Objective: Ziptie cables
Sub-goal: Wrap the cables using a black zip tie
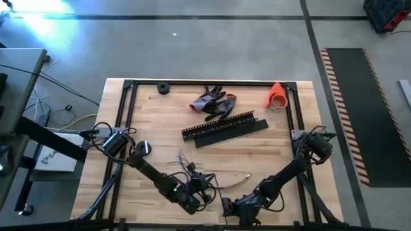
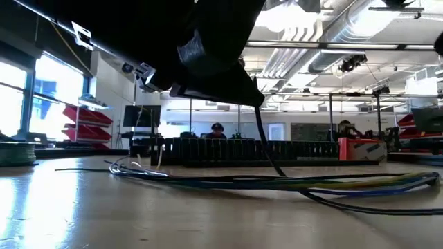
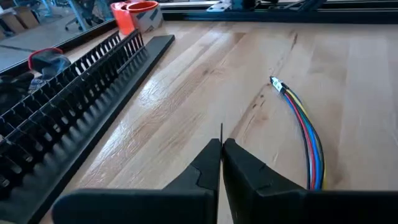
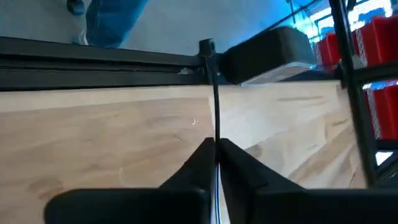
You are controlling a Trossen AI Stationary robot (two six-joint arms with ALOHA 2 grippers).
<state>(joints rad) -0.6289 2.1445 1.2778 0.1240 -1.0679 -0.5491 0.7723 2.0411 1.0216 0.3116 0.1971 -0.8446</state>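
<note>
Your left gripper [image 3: 221, 144] is sitting low over the near part of the table [image 1: 257, 147], its two dark fingers pressed together with what looks like a thin dark strand poking up from between the tips; what that strand is cannot be made out. Your right gripper [image 4: 215, 146] is also working at the near edge, just right of the left one in the high view, and its fingers are pinched onto a thin dark strip [image 4: 214, 93] that is running straight up from the tips toward the black frame rail [image 4: 93, 59].

The cables [image 1: 212, 179] are lying loose on the wood between and just ahead of the two grippers, fanning leftward into thin pale ends. In the left wrist view you are seeing one multicoloured run of them curving across the boards to a small tip. From the low view they are stretching flat across the tabletop.

Farther back, the long black slotted strips [image 1: 225, 128] are lying slantwise mid-table, with the grey-and-red gloves [image 1: 213, 101] behind them, an orange cone [image 1: 277, 95] near the far right corner and a small black ring [image 1: 163, 88] at the far edge.
</note>
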